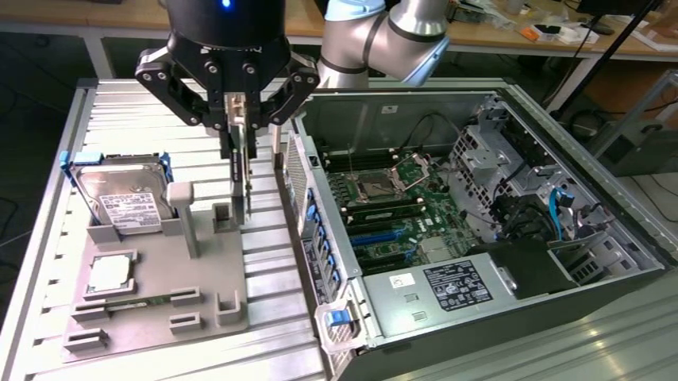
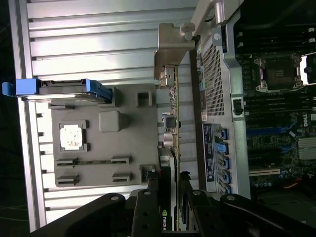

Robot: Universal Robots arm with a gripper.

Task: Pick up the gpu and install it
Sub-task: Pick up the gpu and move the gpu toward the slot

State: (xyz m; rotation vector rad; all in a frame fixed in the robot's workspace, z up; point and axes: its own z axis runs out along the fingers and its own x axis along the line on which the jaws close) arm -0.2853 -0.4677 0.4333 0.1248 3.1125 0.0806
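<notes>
Single-arm workstation with an open computer case. The end effector hangs over the ribbed aluminium bench. Its black fingers are drawn in narrow and clamped on the upper part of the gpu.

The gpu is carried on edge, its long axis horizontal. It hangs between the upright post of the grey parts fixture and the outer wall of the computer case. Its silver end bracket is at the end farthest from the fingers. Whether the card's lower edge is clear of the fixture cannot be told.

On the fixture rest:
- a hard drive with blue tabs, standing tilted in its holder;
- a processor chip, lying flat beside the drive;
- a narrow memory stick, just beyond the chip.

The case lies on its side, at the exterior view's right of the fixture, with its panel off. This exposes the green motherboard, its processor socket and the labelled power supply.
</notes>
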